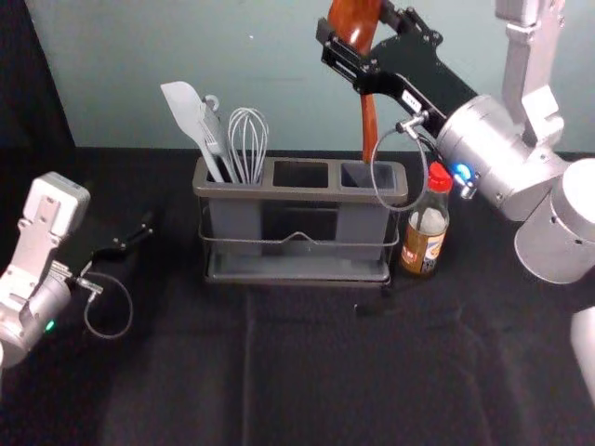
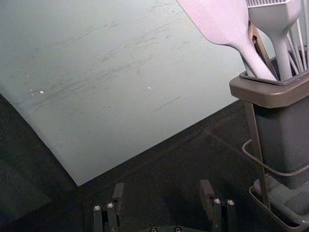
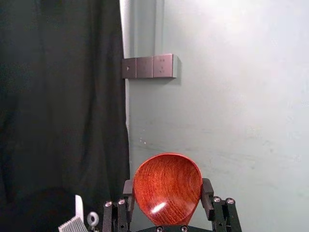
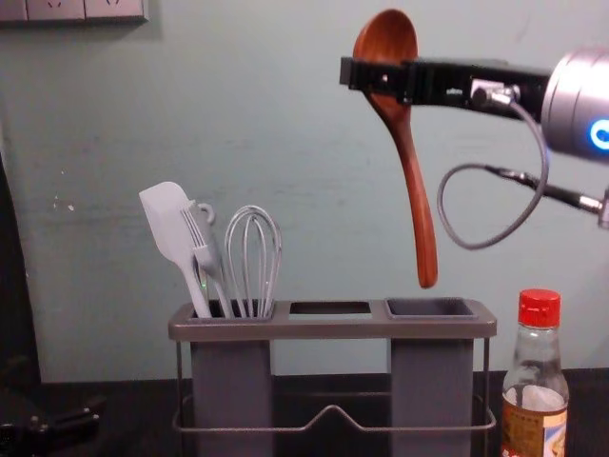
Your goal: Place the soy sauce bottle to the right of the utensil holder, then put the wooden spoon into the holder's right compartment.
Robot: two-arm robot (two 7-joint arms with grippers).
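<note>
In the head view, we see the black-covered tabletop spread out nearest to us. On our left, the left end effector waits low, out to the left of the utensil holder and apart from it; its two fingers stand wide apart, and it holds nothing. The soy sauce bottle, with its red cap, stands upright on the tabletop just beside the holder, on the right. The gray utensil holder sits in the middle with its wire rail across the front. In its left compartment we find a white spatula, a pale toothed tool and a whisk, all heads up. Above the right compartment, we have the right end effector reaching in from the right, partly open around the bowl of the wooden spoon, its fingers against both sides. The spoon hangs bowl up and slightly tilted, and in the chest view we see its handle tip just above the compartment's opening, apart from it. Behind everything, we have a pale gray-green wall carrying a switch panel, with a dark curtain beside it.
</note>
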